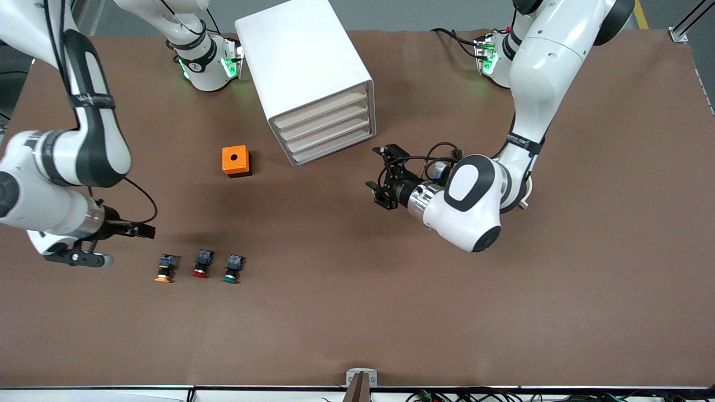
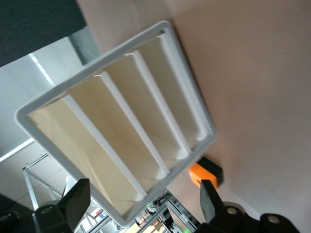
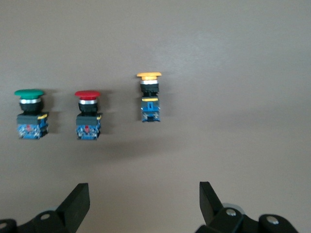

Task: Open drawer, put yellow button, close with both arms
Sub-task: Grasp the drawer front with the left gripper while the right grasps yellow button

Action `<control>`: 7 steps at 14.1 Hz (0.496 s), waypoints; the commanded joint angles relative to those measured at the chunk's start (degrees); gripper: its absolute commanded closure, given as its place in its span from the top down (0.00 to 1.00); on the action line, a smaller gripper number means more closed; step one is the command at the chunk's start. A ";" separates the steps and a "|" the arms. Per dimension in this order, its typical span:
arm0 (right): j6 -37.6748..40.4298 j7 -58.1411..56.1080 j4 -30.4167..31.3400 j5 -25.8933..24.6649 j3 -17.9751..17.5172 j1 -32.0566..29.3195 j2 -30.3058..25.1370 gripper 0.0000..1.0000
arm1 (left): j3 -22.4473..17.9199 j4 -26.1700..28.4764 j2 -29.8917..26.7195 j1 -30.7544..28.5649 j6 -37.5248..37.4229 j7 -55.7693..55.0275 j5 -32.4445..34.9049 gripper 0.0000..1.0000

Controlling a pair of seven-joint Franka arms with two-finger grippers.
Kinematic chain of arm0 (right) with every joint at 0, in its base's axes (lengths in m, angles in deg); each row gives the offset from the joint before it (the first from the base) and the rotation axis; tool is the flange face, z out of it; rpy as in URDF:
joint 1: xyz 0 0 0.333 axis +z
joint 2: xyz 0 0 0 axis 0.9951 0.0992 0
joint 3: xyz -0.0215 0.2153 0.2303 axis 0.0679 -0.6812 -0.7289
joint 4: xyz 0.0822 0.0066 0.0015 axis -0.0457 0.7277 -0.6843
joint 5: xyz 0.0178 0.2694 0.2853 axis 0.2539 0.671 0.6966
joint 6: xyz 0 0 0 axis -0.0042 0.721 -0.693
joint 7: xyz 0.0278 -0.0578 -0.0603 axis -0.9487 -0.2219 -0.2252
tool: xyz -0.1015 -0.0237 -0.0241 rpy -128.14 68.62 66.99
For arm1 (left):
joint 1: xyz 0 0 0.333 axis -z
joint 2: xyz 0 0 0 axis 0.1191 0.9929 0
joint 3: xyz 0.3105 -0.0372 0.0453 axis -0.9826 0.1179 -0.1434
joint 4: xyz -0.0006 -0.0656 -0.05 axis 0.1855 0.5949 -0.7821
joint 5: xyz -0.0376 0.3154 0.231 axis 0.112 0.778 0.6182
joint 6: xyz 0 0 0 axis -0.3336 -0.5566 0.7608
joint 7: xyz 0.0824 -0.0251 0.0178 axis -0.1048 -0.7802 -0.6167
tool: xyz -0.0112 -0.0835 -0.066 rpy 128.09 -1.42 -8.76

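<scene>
The yellow button (image 1: pixel 163 269) lies on its side on the brown table at the right arm's end, first in a row with a red-capped and a green-capped switch; it also shows in the right wrist view (image 3: pixel 149 97). My right gripper (image 1: pixel 78 258) is open and empty, beside the row toward the right arm's end of the table (image 3: pixel 143 194). The white drawer cabinet (image 1: pixel 313 72) stands mid-table with all its drawers (image 1: pixel 329 131) shut. My left gripper (image 1: pixel 380 177) is open and empty, just in front of the drawer fronts, facing them (image 2: pixel 144 199). The cabinet fills the left wrist view (image 2: pixel 121 141).
The red-capped switch (image 1: pixel 202 263) and the green-capped switch (image 1: pixel 233 268) lie beside the yellow button. An orange box (image 1: pixel 236 161) with a round hole sits beside the cabinet, toward the right arm's end; it shows in the left wrist view (image 2: pixel 201 174).
</scene>
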 commanded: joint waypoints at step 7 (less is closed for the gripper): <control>-20.16 1.98 5.15 0.15 -0.08 -0.91 10.39 1.00 | -0.04 1.60 3.59 3.65 -9.25 -12.93 -8.80 0.62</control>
